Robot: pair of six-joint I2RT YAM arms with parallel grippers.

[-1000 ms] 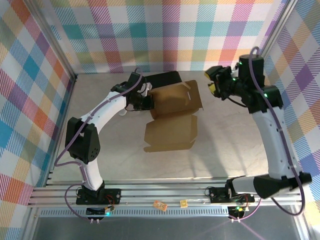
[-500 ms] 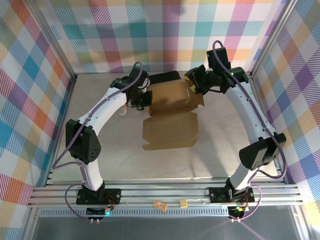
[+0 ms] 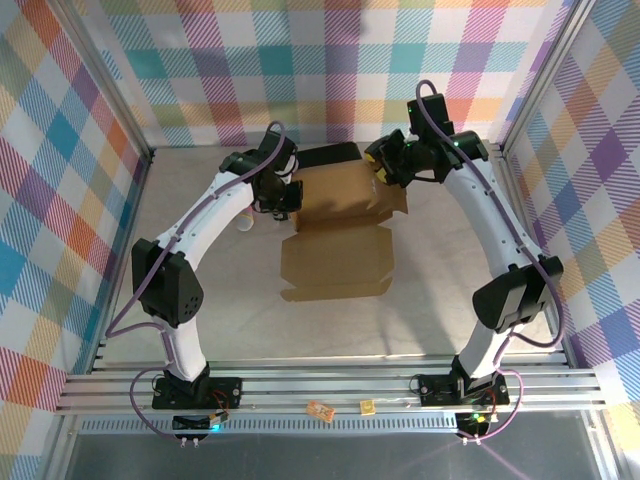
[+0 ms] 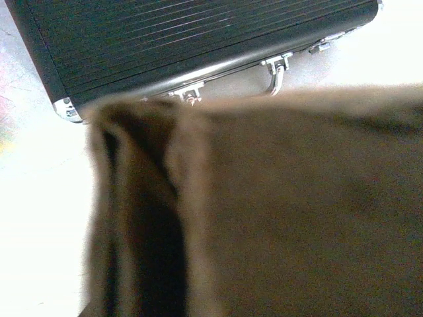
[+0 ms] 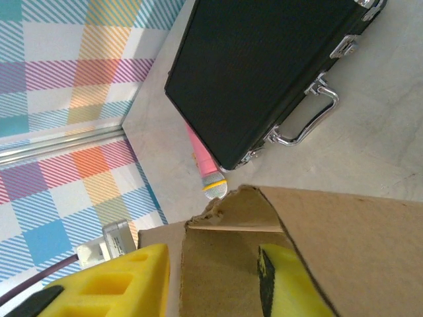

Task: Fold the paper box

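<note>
The brown paper box [image 3: 335,262] lies mid-table with its near half flat and its far panel [image 3: 345,193] raised. My left gripper [image 3: 283,195] sits at that panel's left edge. In the left wrist view blurred cardboard [image 4: 297,211] hides the fingers, which seem closed on it. My right gripper [image 3: 385,165] is at the panel's far right corner. In the right wrist view it [image 5: 213,254] is open, and its yellow fingers [image 5: 99,284] straddle an upright cardboard flap [image 5: 218,264] with a torn top corner.
A black hard case [image 3: 330,155] with metal latches [image 5: 297,125] lies just behind the box. A pink microphone-like object [image 5: 207,165] pokes out from under it. A small white object [image 3: 243,225] lies left of the box. Checked walls enclose the table.
The right arm swung in from the right and brought its gripper over the raised panel's far right corner. The box slid slightly left. The left gripper barely moved.
</note>
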